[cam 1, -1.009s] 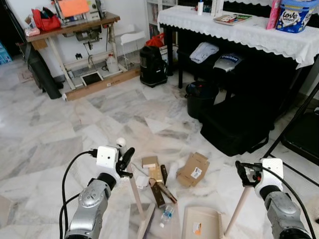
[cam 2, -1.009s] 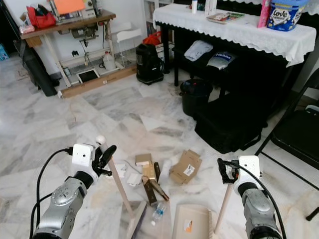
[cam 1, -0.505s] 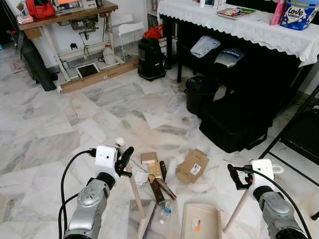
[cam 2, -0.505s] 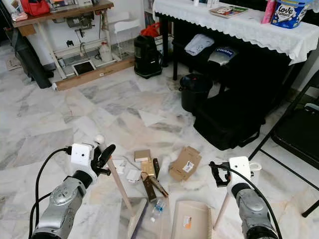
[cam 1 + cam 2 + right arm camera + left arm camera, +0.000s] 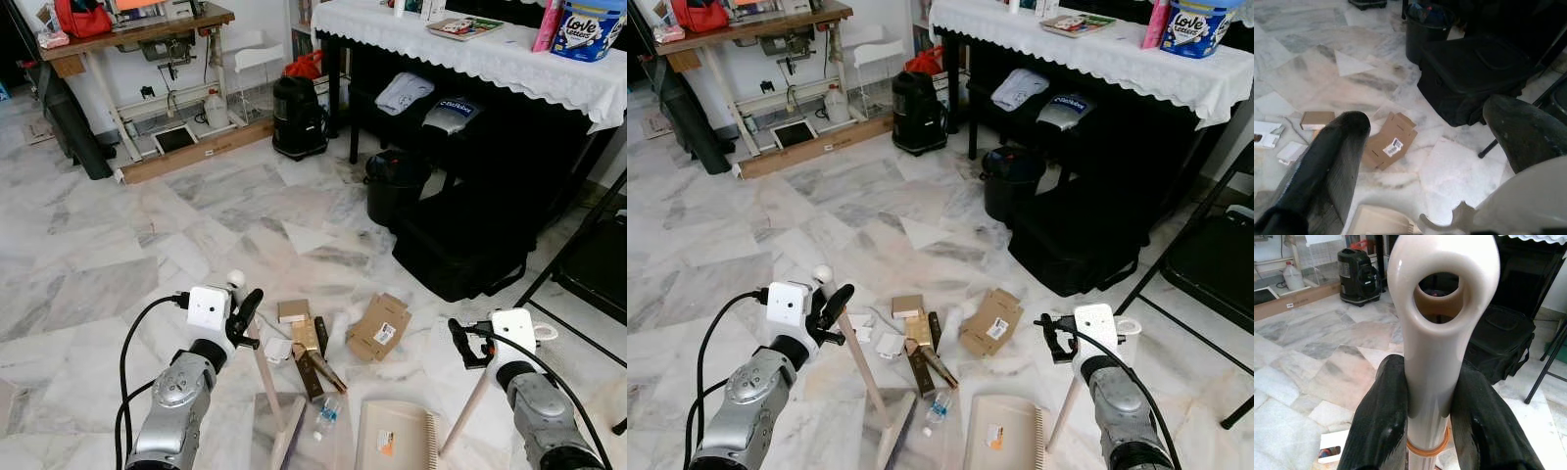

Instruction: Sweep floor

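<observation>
Sweeping stance: left gripper (image 5: 247, 315) clamped on the broom handle (image 5: 1442, 333), its fingers (image 5: 1382, 421) pressed to either side; right gripper (image 5: 1054, 336) holds the dustpan handle (image 5: 1065, 411), fingers apart in its wrist view. Litter (image 5: 377, 329) lies beyond and between the fingertips. Risk: a wide stroke could scatter cartons past the dustpan (image 5: 397, 437), or the loosely held handle could slip

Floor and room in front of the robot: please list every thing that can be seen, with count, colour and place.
Broom: one, cream handle, upright near litter.
Dustpan: one, beige, on floor.
Flat cardboard box: one, brown, right of litter.
Small boxes: several, brown and white, floor centre.
Plastic bottle: one, clear, beside broom head.
Bin: one, black, by draped table.
Black bag: one, under table.
Left gripper: shut on broom handle.
Right gripper: on dustpan handle.
</observation>
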Motion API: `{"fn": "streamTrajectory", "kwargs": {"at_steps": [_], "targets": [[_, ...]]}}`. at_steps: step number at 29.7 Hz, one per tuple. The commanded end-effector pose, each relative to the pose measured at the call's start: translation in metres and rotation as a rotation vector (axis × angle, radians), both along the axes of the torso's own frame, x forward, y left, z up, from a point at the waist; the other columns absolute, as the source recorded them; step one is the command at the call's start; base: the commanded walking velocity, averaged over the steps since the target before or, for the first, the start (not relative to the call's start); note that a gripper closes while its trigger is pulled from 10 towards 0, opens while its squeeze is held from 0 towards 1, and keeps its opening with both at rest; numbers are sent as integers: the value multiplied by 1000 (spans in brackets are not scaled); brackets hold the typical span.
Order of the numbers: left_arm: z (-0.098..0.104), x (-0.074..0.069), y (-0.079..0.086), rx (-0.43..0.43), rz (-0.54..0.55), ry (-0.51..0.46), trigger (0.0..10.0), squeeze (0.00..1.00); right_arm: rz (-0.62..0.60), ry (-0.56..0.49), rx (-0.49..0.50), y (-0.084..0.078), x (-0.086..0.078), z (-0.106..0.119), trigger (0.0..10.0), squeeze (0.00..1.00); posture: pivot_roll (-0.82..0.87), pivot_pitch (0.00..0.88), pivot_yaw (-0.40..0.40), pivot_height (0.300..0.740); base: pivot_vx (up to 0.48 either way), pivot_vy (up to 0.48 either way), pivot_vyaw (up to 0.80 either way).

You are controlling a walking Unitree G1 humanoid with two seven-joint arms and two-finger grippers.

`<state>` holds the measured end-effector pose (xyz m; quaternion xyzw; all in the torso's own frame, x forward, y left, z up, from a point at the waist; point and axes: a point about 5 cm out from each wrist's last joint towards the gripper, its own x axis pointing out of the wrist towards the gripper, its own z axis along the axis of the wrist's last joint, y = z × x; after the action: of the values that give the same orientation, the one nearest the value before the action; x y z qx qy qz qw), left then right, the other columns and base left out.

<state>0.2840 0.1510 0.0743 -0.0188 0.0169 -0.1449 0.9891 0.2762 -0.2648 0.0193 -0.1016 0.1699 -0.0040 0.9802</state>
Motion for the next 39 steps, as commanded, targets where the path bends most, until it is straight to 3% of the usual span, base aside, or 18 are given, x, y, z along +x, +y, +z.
{"fn": "streamTrajectory", "kwargs": {"at_steps": [1, 8, 13, 26, 33, 39], "targets": [[3, 2, 1, 11, -3, -16, 10000, 0, 13, -28, -9, 4, 7, 6, 10000, 0, 83, 0, 36, 740, 0, 0, 0], [3, 2, 0, 11, -5, -16, 10000, 0, -17, -1, -16, 7, 4, 0, 10000, 0, 84, 0, 35, 740, 0, 0, 0], [4, 3, 0, 11, -5, -17, 10000, 0, -113, -38, -5, 2, 4, 2, 10000, 0, 83, 0, 35, 740, 0, 0, 0], [4, 2, 0, 12, -4, -17, 10000, 0, -129, -61, 1, 13, 5, 1, 10000, 0, 85, 0, 35, 740, 0, 0, 0], [4, 3, 0, 11, -5, -17, 10000, 0, -195, -96, -21, 8, 3, 3, 10000, 0, 79, 0, 36, 740, 0, 0, 0], [4, 3, 0, 10, -7, -16, 10000, 0, -184, -91, -14, 16, -2, -4, 10000, 0, 83, 0, 35, 740, 0, 0, 0]]}}
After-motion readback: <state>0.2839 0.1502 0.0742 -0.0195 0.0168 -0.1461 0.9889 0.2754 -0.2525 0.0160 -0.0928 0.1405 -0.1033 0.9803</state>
